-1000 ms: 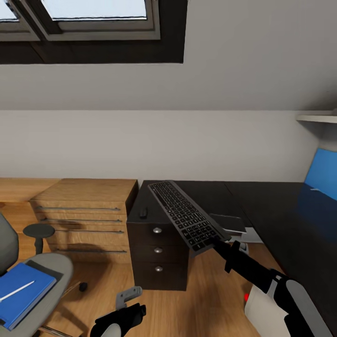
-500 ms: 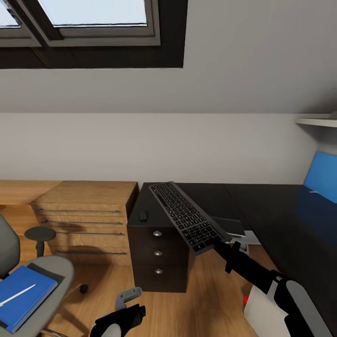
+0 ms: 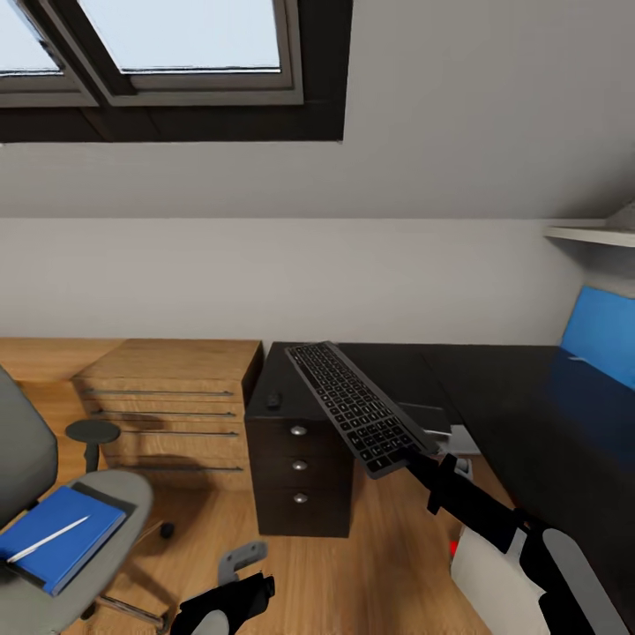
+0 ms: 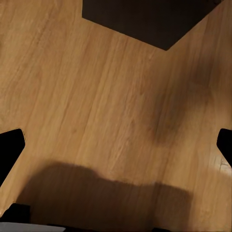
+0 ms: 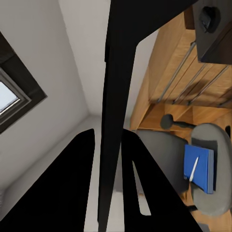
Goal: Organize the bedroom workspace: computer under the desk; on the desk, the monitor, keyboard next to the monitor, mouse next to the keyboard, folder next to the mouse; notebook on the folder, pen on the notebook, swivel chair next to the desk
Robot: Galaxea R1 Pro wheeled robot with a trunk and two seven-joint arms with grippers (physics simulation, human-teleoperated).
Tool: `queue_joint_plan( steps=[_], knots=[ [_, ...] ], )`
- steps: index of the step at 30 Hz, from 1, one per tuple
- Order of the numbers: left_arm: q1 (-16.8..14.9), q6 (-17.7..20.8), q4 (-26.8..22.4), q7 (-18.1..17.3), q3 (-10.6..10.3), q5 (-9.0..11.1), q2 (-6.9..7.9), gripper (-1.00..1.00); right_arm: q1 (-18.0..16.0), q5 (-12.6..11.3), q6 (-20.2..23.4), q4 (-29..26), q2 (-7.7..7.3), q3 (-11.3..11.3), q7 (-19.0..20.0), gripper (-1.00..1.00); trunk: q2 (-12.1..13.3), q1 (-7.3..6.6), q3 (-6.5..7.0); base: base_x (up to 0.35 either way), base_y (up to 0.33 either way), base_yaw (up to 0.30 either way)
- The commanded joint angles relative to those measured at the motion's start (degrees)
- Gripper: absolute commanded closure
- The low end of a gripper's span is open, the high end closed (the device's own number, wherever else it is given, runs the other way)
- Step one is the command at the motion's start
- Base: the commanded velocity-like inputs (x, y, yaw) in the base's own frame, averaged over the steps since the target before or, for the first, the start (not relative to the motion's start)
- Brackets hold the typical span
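My right gripper is shut on the near end of the long dark-grey keyboard. The keyboard slants up in the air over the corner of the black desk. In the right wrist view the keyboard shows edge-on between the fingers. The small black mouse lies on the desk top above the three-drawer unit. The grey swivel chair stands at the left, with a blue flat item and the white pen on its seat. My left gripper hangs low and open over the floor.
A light-wood chest with bar handles stands left of the drawer unit. A blue panel and a pale shelf are at the far right. Wooden floor runs between chair and desk. A skylight window is overhead.
The whole picture has shifted, so the camera has moved; chair and drawers sit further right in it. My right gripper still holds the keyboard the same way.
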Motion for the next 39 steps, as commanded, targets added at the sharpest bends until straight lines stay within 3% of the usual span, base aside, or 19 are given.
queue_joint_plan(
  steps=[1, 14, 25, 31, 39],
  knots=[
    [-0.07, 0.1, -0.09, 0.39, -0.12, 0.29, 0.05, -1.0, -0.04, -0.2, 0.27, -0.01, 0.01, -0.08, 0.1, 1.0, 0.37, -0.26, 0.12, -0.328, 0.0, 0.0],
    [-0.07, 0.1, 0.0, 0.39, -0.13, 0.37, -0.01, -1.0, -0.04, -0.2, 0.27, -0.01, 0.06, -0.16, 0.1, 1.0, 5.58, -3.11, 2.45, -0.22, 0.0, 0.0],
    [-0.07, 0.1, 0.0, 0.31, -0.36, 0.29, -0.04, -1.0, -0.04, -0.18, 0.35, 1.07, -0.09, -0.37, 0.06, 1.0, 5.58, -3.11, 2.45, -0.007, 0.0, 0.0],
    [-0.07, 0.1, 0.0, 0.31, -0.39, 0.32, -0.04, -1.0, -0.04, -0.36, 0.49, 2.54, -0.01, -3.35, 0.07, 1.0, 5.58, -3.11, 2.45, 0.0, 0.0, 0.0],
    [-0.07, 0.1, 1.32, 0.31, -0.39, 0.49, -0.07, -1.0, -0.04, -0.39, 0.66, 2.58, -0.02, -3.83, 0.1, 1.0, 5.58, -3.11, 2.45, 0.0, 0.0, 0.0]
  ],
)
